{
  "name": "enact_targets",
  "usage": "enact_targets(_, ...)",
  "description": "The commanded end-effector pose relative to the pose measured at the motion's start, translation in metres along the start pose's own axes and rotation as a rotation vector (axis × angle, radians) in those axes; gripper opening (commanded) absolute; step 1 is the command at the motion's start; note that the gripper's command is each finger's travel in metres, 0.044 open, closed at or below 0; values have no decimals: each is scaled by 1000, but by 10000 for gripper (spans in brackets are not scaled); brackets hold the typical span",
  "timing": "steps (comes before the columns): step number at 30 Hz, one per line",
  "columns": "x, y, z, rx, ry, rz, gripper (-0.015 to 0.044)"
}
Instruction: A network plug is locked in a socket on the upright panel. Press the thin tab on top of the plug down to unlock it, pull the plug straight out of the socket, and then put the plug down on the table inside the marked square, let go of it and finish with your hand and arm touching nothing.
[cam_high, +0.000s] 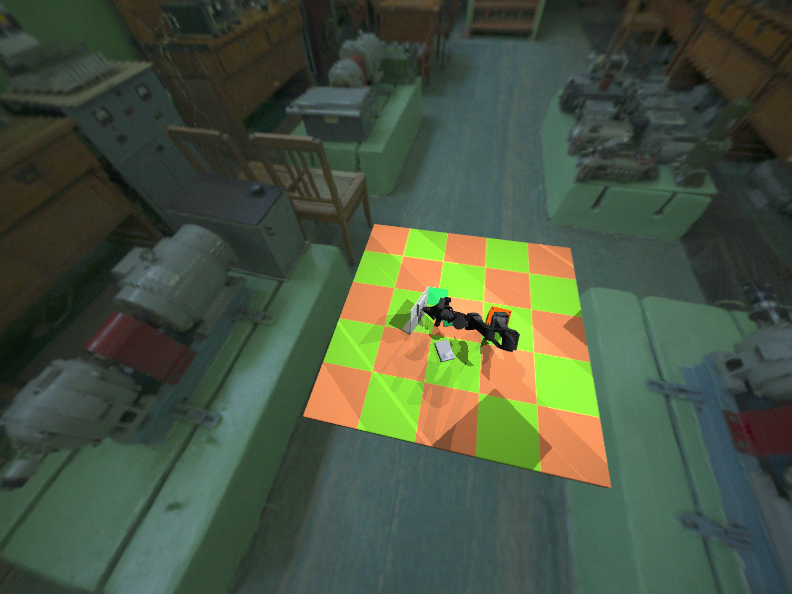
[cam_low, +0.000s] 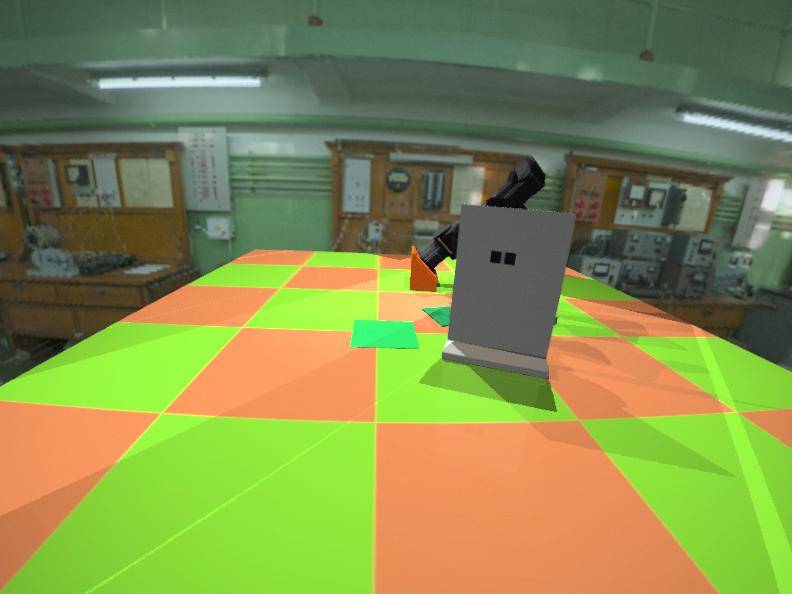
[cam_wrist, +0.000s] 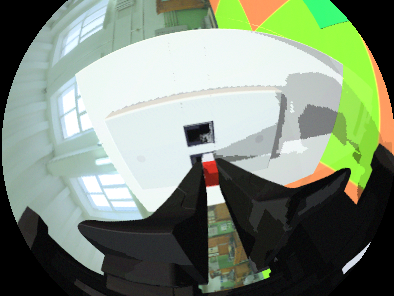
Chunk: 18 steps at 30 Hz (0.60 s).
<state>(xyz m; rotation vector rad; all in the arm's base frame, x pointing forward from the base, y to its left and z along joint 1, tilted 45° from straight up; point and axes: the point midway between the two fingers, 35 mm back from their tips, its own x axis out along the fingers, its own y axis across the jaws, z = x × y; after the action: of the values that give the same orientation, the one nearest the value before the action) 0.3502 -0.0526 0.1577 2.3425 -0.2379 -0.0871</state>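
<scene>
The upright panel (cam_high: 417, 314) (cam_low: 511, 300) (cam_wrist: 150, 75) is light, with two square openings in its front. The upper opening (cam_wrist: 198, 134) is empty. The plug (cam_wrist: 211, 173) shows red with a small white part, at the lower opening; how deep it sits is hidden. My gripper (cam_wrist: 208, 165) (cam_high: 427, 311) is shut on the plug, with one black fingertip on each side of it. The panel hides my gripper in the exterior view. A teal-green square (cam_high: 438, 294) (cam_low: 383, 335) (cam_wrist: 327, 12) lies on the table beside the panel.
A second teal-green patch (cam_low: 438, 315) lies nearer the arm base. A grey-white flat box (cam_high: 443, 350) is on the checkered table (cam_high: 390, 399). The orange stand (cam_low: 422, 280) (cam_high: 491, 313) is at the arm's base. My arm (cam_high: 473, 321) reaches over the table to the panel.
</scene>
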Motion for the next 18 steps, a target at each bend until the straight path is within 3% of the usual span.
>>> enact_targets(1,0,0,0,1,0,-1,0)
enact_targets(18,-6,0,-2,1,0,-1,0)
